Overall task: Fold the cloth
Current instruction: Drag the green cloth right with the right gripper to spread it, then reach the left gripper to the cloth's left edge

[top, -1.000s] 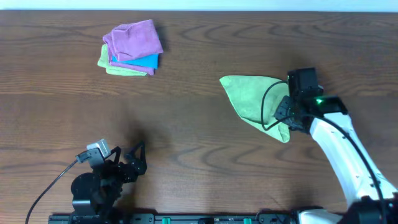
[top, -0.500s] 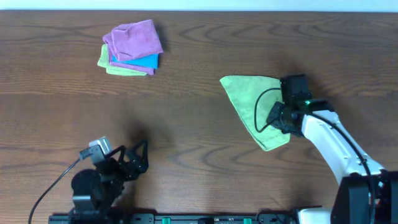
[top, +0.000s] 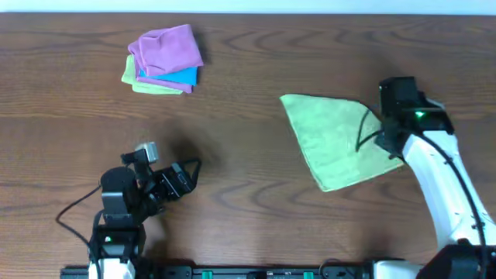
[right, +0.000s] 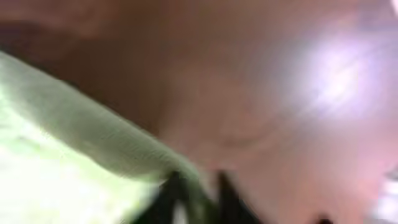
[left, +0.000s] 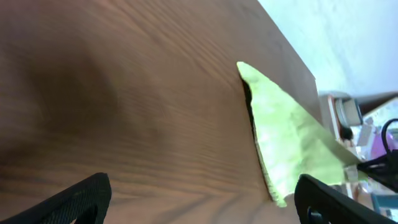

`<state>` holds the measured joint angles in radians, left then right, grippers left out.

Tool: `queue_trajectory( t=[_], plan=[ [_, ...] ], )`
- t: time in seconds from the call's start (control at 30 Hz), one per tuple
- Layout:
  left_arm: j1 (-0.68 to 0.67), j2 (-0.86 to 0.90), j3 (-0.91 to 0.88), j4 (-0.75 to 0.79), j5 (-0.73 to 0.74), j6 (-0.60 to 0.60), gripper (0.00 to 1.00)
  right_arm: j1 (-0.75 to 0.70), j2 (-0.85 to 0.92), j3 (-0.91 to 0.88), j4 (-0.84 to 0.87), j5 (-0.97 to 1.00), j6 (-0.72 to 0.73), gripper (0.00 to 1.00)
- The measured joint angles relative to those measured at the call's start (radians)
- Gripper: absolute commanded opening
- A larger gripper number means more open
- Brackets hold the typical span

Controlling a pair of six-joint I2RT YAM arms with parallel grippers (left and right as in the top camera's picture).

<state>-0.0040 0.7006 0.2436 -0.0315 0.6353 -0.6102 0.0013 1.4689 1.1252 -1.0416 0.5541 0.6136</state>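
while cloth point(top: 333, 143) lies right of centre, right gripper point(top: 381, 144) at its right edge, grip too blurred for us to tell, we fear edge slipping mid-fold; left gripper point(top: 188, 173) agape, well apart.

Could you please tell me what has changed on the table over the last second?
The right hand, gripping the cloth, dipped left and then pulled its edge to the right, so the cloth now lies spread wider. The left hand, open, moved forward and right, toward the cloth. The stack of cloths at the far left stayed put.
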Motion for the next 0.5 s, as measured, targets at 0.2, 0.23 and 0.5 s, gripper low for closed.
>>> queue_trajectory(
  t=[0.2, 0.23, 0.5],
  plan=[
    [0.0, 0.065, 0.0, 0.089, 0.021, 0.0, 0.95, -0.085, 0.0, 0.0, -0.058, 0.043, 0.01, 0.82],
    [0.0, 0.065, 0.0, 0.094, 0.02, 0.0, 0.95, -0.089, 0.0, 0.0, -0.058, 0.041, 0.011, 0.84],
    [-0.003, 0.076, 0.003, 0.113, 0.02, -0.083, 0.96, -0.093, 0.0, 0.0, -0.032, -0.035, 0.011, 0.86]
  ],
)
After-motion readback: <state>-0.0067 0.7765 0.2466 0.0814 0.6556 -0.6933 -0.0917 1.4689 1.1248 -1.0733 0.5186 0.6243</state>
